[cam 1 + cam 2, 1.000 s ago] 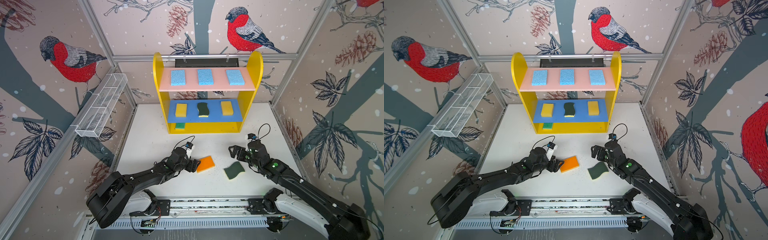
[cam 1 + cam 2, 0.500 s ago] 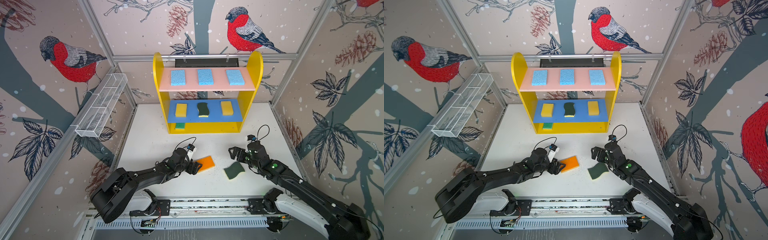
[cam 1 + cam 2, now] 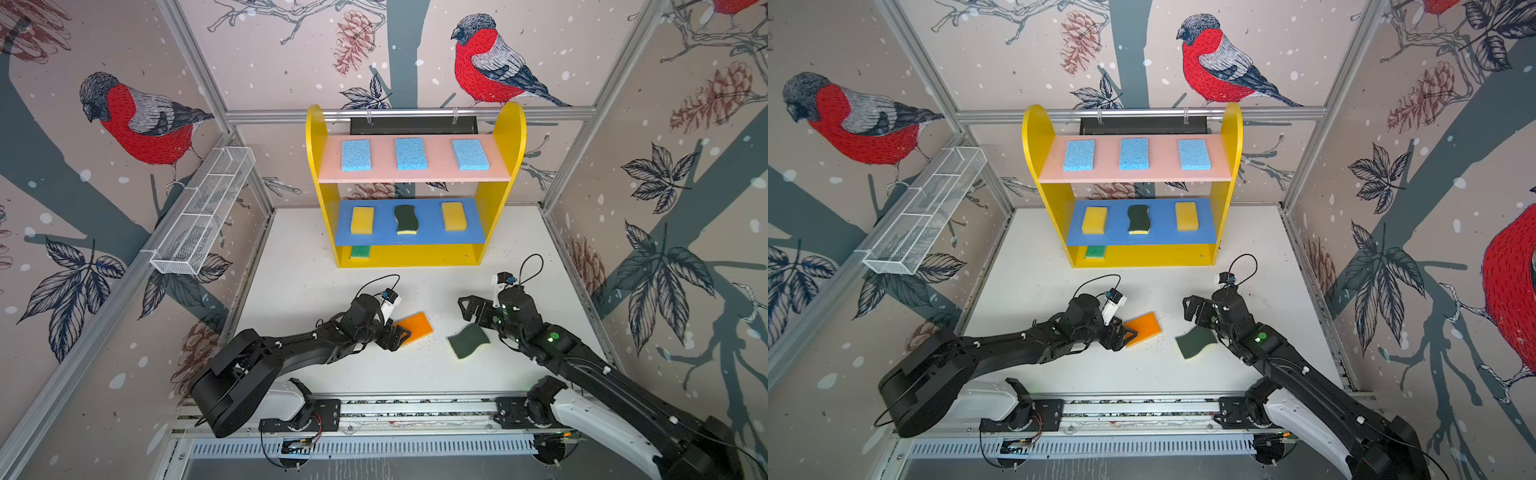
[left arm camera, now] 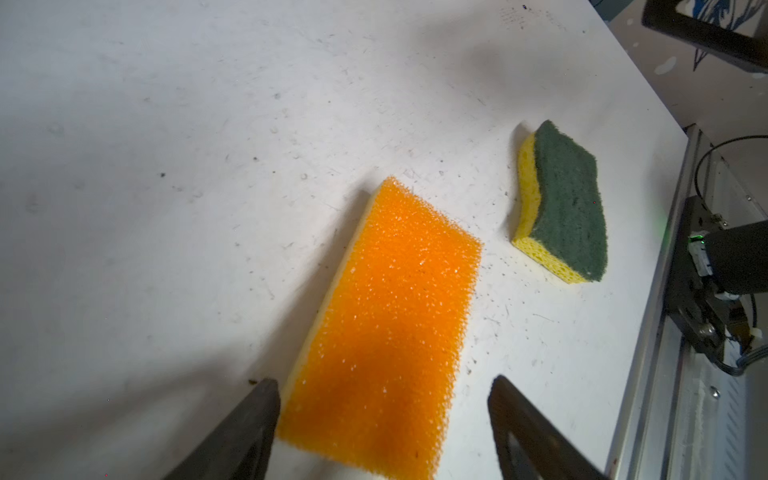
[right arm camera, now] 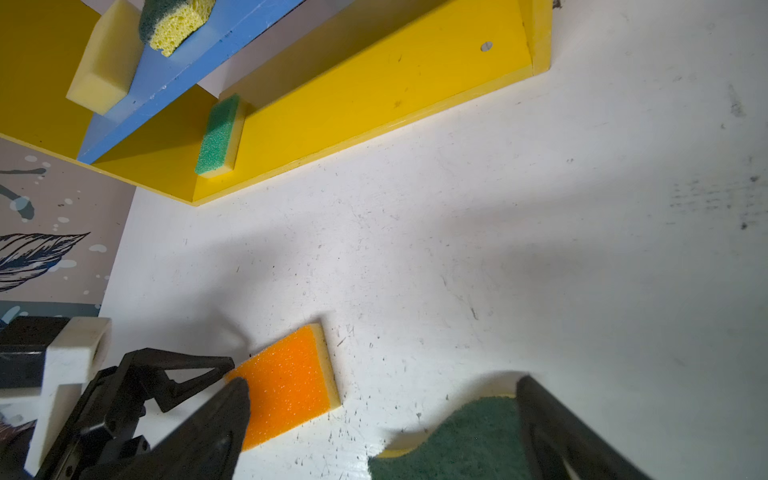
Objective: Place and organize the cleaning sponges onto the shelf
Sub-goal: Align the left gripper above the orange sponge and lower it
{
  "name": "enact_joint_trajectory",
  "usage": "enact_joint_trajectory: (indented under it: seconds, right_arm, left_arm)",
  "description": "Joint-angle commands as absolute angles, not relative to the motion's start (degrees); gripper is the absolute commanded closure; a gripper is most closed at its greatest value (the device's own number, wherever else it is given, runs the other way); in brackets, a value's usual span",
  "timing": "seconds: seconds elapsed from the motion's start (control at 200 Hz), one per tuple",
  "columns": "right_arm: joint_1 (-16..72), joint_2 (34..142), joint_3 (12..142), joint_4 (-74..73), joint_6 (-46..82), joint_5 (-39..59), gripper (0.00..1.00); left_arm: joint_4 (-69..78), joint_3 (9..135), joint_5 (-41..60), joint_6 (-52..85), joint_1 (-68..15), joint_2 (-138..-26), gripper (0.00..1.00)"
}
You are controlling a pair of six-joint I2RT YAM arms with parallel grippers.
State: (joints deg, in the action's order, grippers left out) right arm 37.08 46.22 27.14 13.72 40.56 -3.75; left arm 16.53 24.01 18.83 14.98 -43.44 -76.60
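The shelf (image 3: 505, 137) stands against the middle of the table's (image 3: 299, 257) back edge. Its pink top board (image 3: 432, 174) carries 3 light-blue sponges (image 3: 410, 153) in a spaced row. The blue middle board (image 3: 428, 232) holds 2 yellow blocks (image 3: 362, 220) near its ends, with a wavy dark-green scourer (image 3: 406, 219) between them. On the yellow bottom board (image 3: 415, 258) a green-topped sponge (image 3: 360, 251) lies at the left end. 2 more sponges lie on the table nearer its front edge, about midway along it: an orange-topped sponge (image 3: 415, 326) and, to its right and apart from it, a second dark-green scourer (image 3: 467, 341), both scouring side up. The left claw (image 3: 401, 334) is low at the end of the orange-topped sponge nearest the table's front-left corner, spread wider than the sponge. In the left wrist view 1 finger (image 4: 241, 436) sits beside the sponge's long side while the other stands clear, so nothing is gripped. The right claw (image 3: 467, 307) is spread wide and empty, just on the back-edge side of the second dark-green scourer.
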Motion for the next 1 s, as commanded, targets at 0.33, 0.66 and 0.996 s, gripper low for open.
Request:
enact_joint_trajectory:
  seconds: [0.33, 0.66, 0.996]
  right_arm:
    - [37.62, 45.39, 26.06, 12.75, 41.48, -3.81, 0.0]
    - [37.66, 44.66, 25.68, 12.48, 41.23, -4.57, 0.0]
    - [37.71, 44.8, 25.74, 12.79, 41.05, -4.48, 0.0]
  left_arm:
    - [8.53, 26.12, 10.07, 13.49, -49.72, -75.52, 0.21]
    - [6.76, 25.71, 2.05, 14.76, -52.68, -72.43, 0.15]
    - [8.53, 26.57, -1.34, 17.23, -57.19, -77.52, 0.13]
